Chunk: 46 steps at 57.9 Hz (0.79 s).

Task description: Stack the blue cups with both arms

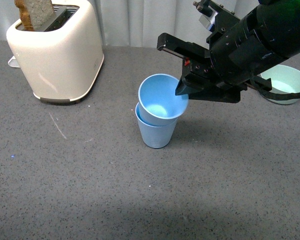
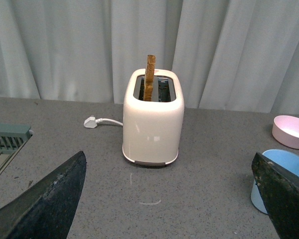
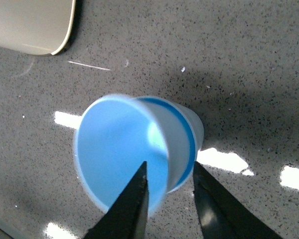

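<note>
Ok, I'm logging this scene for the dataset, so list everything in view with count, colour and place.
blue cups: two, light blue, table centre, upper one tilted in the lower
toaster: one, cream, far left of table
toast: one slice, brown, standing in toaster slot
plug: one, white, behind toaster
green bowl: one, pale green, far right
pink bowl: one, pink, far right
rack: one, grey-green, far left edge
table: one, grey speckled
curtain: pale grey, behind table
left gripper: black, open, empty
right gripper: black, partly open around the upper cup's rim
</note>
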Each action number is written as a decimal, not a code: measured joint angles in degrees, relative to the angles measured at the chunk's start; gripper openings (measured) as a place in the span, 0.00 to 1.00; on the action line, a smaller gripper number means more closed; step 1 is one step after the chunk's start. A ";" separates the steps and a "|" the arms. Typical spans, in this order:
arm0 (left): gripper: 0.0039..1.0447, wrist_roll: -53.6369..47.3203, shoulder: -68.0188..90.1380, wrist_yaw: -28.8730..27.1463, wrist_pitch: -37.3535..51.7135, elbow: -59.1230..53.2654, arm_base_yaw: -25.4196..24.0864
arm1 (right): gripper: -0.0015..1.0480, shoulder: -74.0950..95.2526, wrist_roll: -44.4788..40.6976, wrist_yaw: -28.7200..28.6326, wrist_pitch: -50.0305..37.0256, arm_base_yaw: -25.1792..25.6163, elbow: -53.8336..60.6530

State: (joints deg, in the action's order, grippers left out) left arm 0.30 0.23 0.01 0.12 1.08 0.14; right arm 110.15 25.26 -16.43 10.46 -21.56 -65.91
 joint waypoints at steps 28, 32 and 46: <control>0.94 -0.02 0.00 -0.20 -0.02 0.00 0.00 | 0.50 -6.56 -21.92 34.38 -67.63 2.14 29.59; 0.94 -0.02 0.00 -0.13 -0.04 0.00 0.00 | 0.37 -12.72 -23.67 33.11 -76.63 4.59 35.34; 0.94 -0.02 -0.02 -0.07 -0.04 0.00 0.00 | 0.01 -28.46 -25.18 26.53 -76.74 10.93 51.34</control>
State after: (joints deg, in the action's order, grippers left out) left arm 0.27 0.21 -0.05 0.08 1.08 0.14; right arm 81.69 0.08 10.11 -66.28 -10.63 -14.57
